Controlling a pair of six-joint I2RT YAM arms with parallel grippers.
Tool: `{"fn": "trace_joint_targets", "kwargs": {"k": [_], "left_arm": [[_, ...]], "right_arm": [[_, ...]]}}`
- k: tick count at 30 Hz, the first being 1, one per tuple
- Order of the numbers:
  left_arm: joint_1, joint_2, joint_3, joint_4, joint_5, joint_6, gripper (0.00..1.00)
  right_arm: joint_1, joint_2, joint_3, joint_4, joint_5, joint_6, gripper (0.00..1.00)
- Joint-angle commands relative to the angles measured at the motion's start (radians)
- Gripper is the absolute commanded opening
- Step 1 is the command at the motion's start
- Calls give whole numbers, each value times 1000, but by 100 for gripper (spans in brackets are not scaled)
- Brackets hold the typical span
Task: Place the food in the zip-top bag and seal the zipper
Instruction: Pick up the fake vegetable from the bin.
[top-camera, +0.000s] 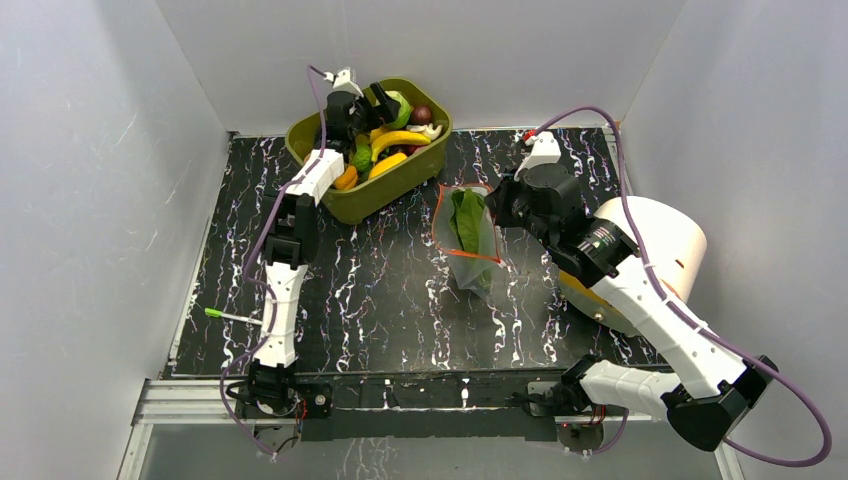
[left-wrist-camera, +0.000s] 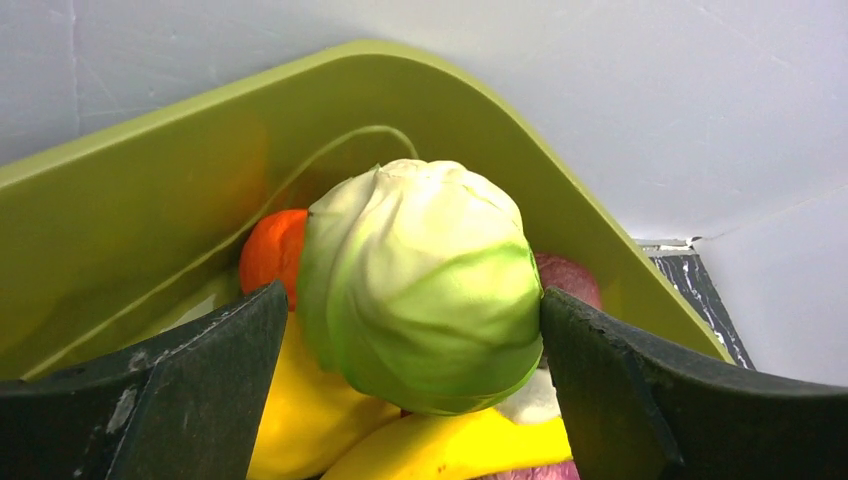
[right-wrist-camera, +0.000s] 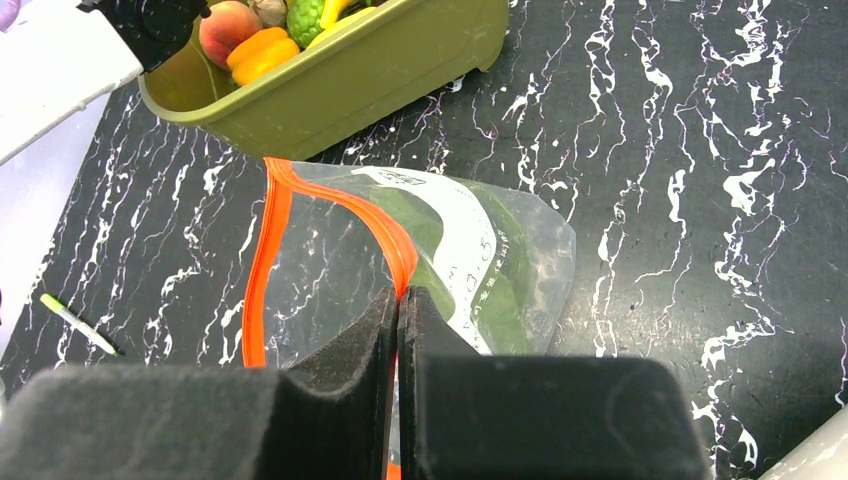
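My left fingers (left-wrist-camera: 230, 350) are spread wide inside the olive tub (left-wrist-camera: 150, 200), which sits at about 11 o'clock on the bench (top-camera: 380, 290), close to the back wall. The pale green cabbage (left-wrist-camera: 420, 290) stands between them. The finger at 3 o'clock looks to be touching it, while a sliver of gap shows at the 9 o'clock finger, so I do not read it as gripped. Under the cabbage at 6 o'clock lies the yellow banana (left-wrist-camera: 440, 450), an orange piece (left-wrist-camera: 272, 250) peeks out at its 10 o'clock, and a dark red piece (left-wrist-camera: 570, 280) shows at its 3 o'clock, all still in the tub. My right fingers (right-wrist-camera: 385, 320) are pressed together on the zipper (right-wrist-camera: 385, 225), with the red-orange strip running straight into the seam between them. The zip-top bag (top-camera: 470, 240) hangs from them above the bench at roughly 4 o'clock from the tub and just beside it, its mouth open in a loop toward the tub. The long green leaf (top-camera: 467, 222) is already inside the bag, showing through the plastic. From the right wrist view the bag's closed end points to 3 o'clock. A small green-tipped pen (top-camera: 228, 317) lies at 9 o'clock on the bench, near my left arm and well apart from the bag
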Motion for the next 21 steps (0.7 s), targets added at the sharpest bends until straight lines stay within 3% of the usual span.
{"fn": "trace_joint_targets", "kwargs": {"k": [1,4,10,18,21], "left_arm": [[-2,15,68,48,-3,0,93],[-4,30,67,63,32,-25,85],[-28,28,39,91,20,-21,82],[-37,-37,-27,122,32,5,55],[-44,-81,-96,177,26,12,51]], "right_arm": [[-5,-41,40,63,31,17,0],[-5,-42,36,68,24,20,0],[-5,-23,43,80,8,17,0],[-5,-16,13,97,16,15,0],[-5,-7,5,107,-3,21,0]]}}
